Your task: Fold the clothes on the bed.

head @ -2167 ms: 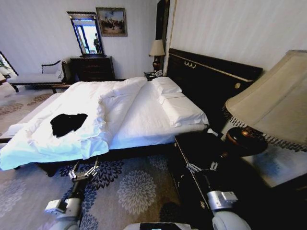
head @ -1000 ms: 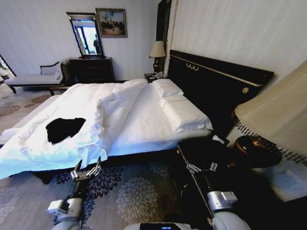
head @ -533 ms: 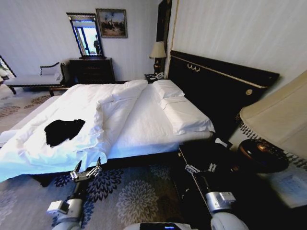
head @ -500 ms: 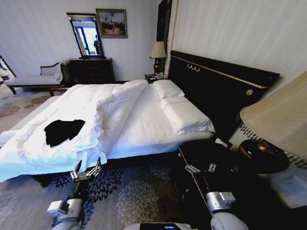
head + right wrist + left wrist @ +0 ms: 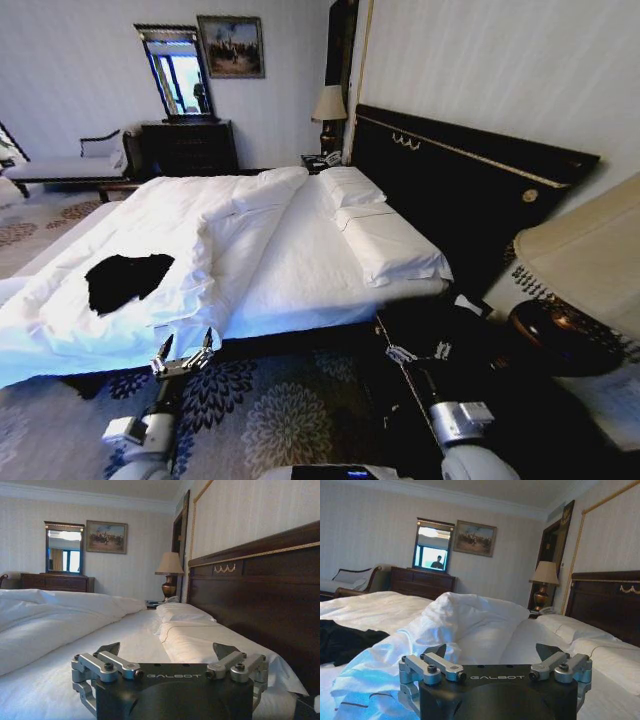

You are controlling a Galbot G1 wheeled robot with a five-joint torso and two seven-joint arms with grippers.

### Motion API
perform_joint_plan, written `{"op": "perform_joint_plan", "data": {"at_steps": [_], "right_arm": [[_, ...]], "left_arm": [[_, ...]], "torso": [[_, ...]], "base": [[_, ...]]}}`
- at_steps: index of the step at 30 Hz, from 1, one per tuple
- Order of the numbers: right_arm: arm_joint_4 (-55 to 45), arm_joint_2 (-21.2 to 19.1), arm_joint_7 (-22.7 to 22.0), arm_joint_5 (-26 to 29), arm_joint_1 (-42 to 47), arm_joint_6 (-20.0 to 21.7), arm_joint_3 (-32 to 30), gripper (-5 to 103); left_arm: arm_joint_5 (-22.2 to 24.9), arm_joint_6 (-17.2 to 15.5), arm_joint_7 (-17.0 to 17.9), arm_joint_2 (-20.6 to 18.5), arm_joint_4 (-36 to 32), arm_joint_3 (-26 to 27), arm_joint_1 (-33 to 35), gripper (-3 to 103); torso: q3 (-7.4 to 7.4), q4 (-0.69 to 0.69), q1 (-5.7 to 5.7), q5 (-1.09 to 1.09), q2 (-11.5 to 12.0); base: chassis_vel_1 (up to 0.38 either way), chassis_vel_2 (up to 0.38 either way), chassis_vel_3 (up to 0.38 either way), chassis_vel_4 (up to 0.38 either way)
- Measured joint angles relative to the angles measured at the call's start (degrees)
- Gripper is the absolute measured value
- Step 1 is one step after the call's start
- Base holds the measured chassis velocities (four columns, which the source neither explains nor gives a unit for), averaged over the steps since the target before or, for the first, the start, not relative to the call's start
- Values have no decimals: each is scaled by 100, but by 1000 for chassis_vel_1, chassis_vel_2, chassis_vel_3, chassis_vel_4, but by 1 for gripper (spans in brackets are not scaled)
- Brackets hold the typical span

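One bed point(image 5: 300, 260), one black T-shirt point(image 5: 125, 280), two grippers, two lamps, one mirror point(image 5: 172, 70), one painting point(image 5: 231, 46)

The word "GALBOT" stands in pale capitals on the black body of the left pincer point(image 5: 497, 656), just behind its spread fingers. The same "GALBOT" mark sits on the black body of the right pincer point(image 5: 169, 652), though the letters there are fainter and seem partly shaded. Nothing else in the room can be read.

black T-shirt point(image 5: 127, 280) crumpled on bed point(image 5: 300, 250) | left gripper point(image 5: 181, 359), right gripper point(image 5: 419, 352) low, spread
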State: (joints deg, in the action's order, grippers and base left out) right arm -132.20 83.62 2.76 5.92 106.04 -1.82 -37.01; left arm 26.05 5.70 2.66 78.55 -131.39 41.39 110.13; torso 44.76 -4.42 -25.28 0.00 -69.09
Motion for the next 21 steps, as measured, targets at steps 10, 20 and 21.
{"op": "perform_joint_plan", "data": {"at_steps": [10,20,21], "right_arm": [[21,-16,32,3,-16,66,-3,100],[37,-29,37,13,-38,76,-10,100],[38,-29,36,15,-43,76,-10,100]], "left_arm": [[8,49,-35,1,57,63,97,100],[2,50,-33,17,43,28,87,100],[2,50,-32,17,41,27,83,100]], "torso": [[0,0,0,0,0],[0,0,0,0,0],[0,0,0,0,0]], "base": [[-67,71,69,-60],[-65,63,73,-66],[-68,54,61,-56]]}}
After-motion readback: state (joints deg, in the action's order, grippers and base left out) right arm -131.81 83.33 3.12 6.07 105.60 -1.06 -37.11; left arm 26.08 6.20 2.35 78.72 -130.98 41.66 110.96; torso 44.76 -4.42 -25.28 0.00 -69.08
